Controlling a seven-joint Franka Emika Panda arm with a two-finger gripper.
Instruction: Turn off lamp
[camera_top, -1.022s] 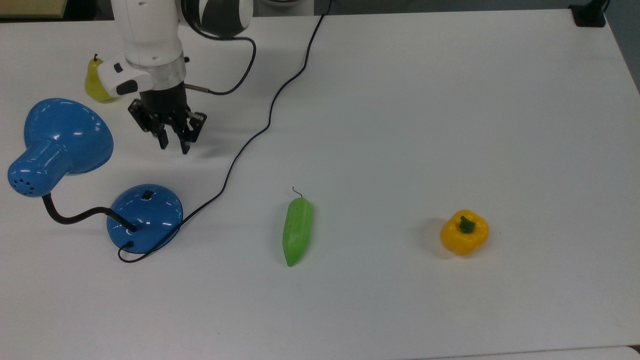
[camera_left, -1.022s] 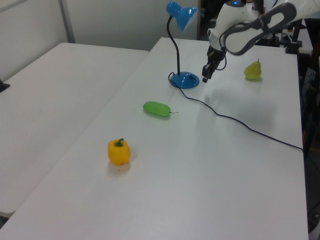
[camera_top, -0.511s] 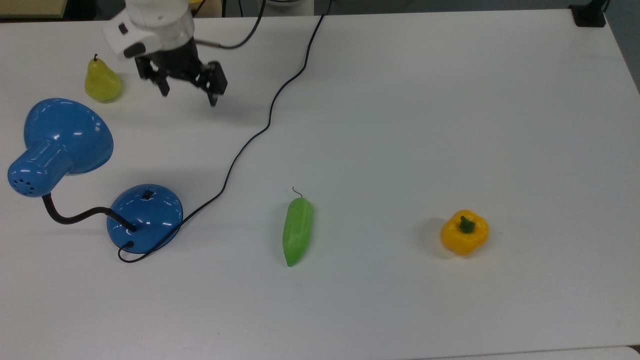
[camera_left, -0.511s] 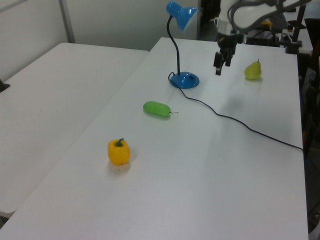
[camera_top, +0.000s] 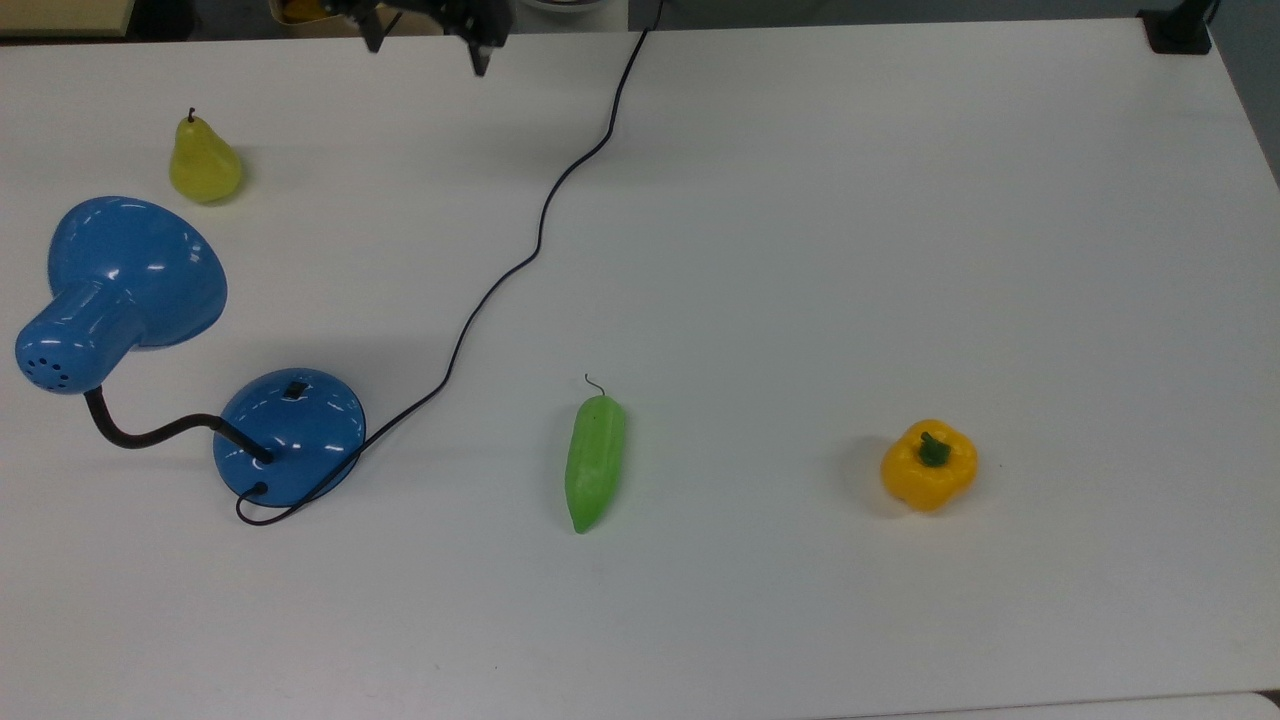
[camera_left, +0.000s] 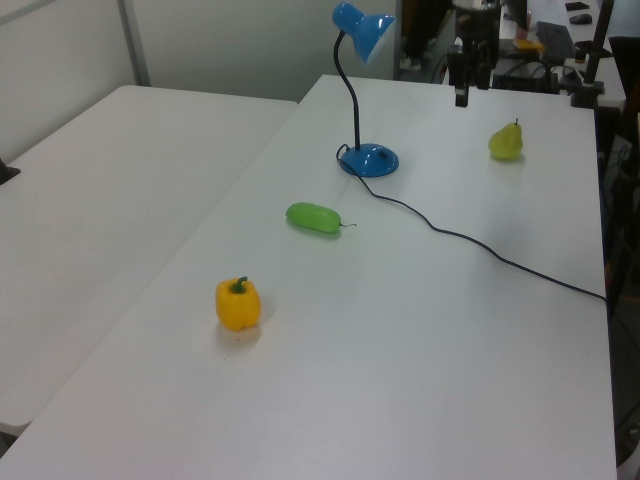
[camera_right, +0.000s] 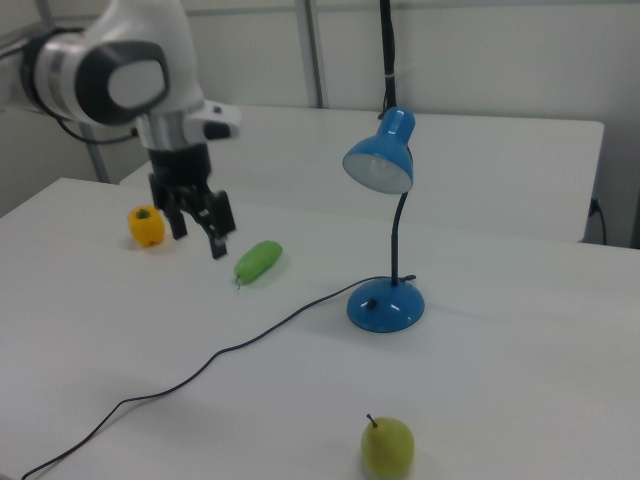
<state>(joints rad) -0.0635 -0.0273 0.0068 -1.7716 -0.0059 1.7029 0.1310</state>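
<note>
In the top view the lamp (camera_top: 150, 350) stands at the top view's left, its round base (camera_top: 290, 436) just below the shade (camera_top: 135, 270), with the small black switch (camera_top: 294, 389) on the dome and the cord (camera_top: 520, 265) winding away to the far edge of the table (camera_top: 850, 200). The gripper (camera_top: 425, 35) hangs at the top edge with its fingers apart and holding nothing, well away from the base. A pear (camera_top: 204, 160) sits above the shade, a green pod (camera_top: 594, 462) and a yellow pepper (camera_top: 929, 465) lie to the top view's right; there are no containers here. In the left view the gripper (camera_left: 463, 80) hovers high beyond the lamp (camera_left: 358, 95), between it and the pear (camera_left: 506, 141). In the right view the gripper (camera_right: 200, 222) is spread wide above the table, well apart from the lamp (camera_right: 385, 230), whose shade does not look lit. If the switch must be pressed again, a descent off centre could slip down the glossy dome, shove the light base or snag the cord (camera_right: 230, 350).
</note>
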